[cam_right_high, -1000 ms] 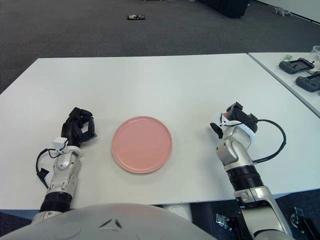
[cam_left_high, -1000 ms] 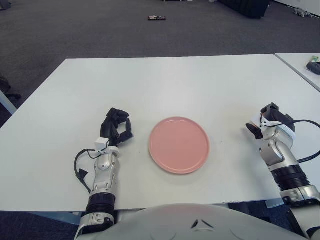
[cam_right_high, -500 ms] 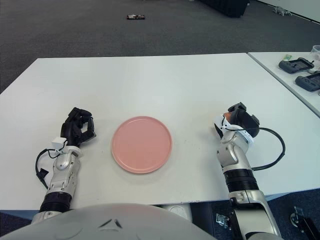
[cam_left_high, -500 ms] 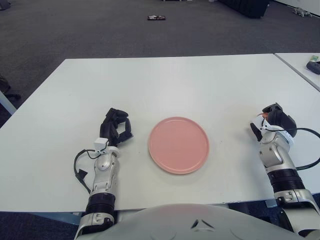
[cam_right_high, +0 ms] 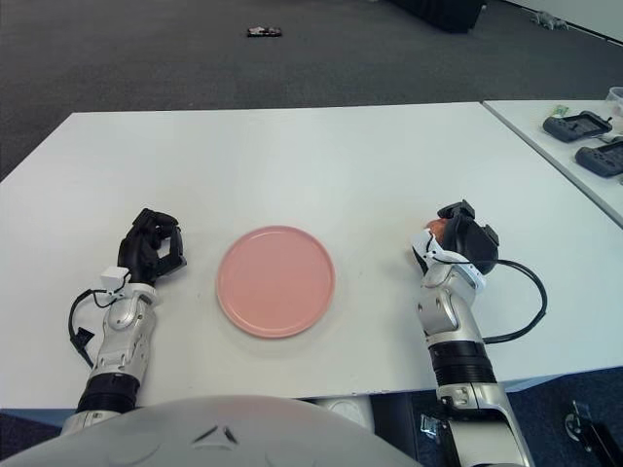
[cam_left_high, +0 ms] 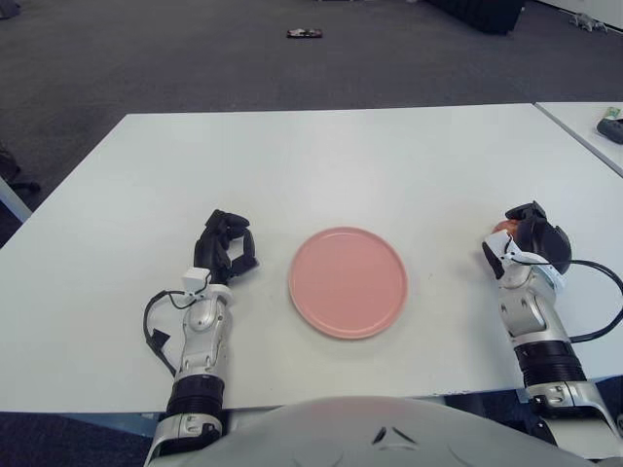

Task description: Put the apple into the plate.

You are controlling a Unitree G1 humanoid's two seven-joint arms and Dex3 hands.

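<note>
Listing the contents of one white table (cam_left_high: 321,156) filling the middle of the frame, dark carpet beyond it at the top; plate (cam_left_high: 348,282): round, flat, salmon pink, plain with a slightly raised rim, bare of any load, lying at lower centre of the frame; apple (cam_right_high: 435,228): only a small reddish-orange patch shows, at right of centre, just behind the dark fingers that wrap it, so its full shape and stem cannot be made out; it sits well apart from the plate, to the plate's right, low over the table surface, whether touching it cannot be told; right hand (cam_right_high: 456,245): at the right of the frame, black fingers curled around the apple and gripping it, white-and-grey forearm running down toward the lower right corner with a black cable looping off to its right; left hand (cam_left_high: 226,251): at the left of the frame, just beside the plate's left edge but not touching it, black fingers curled inward and holding nothing, silver forearm with a looped black cable running to the lower left; second white table (cam_right_high: 574,146): at the right edge, carrying dark devices (cam_right_high: 578,125); small dark object (cam_left_high: 305,35): on the carpet at the top of the frame, too small to identify
</note>
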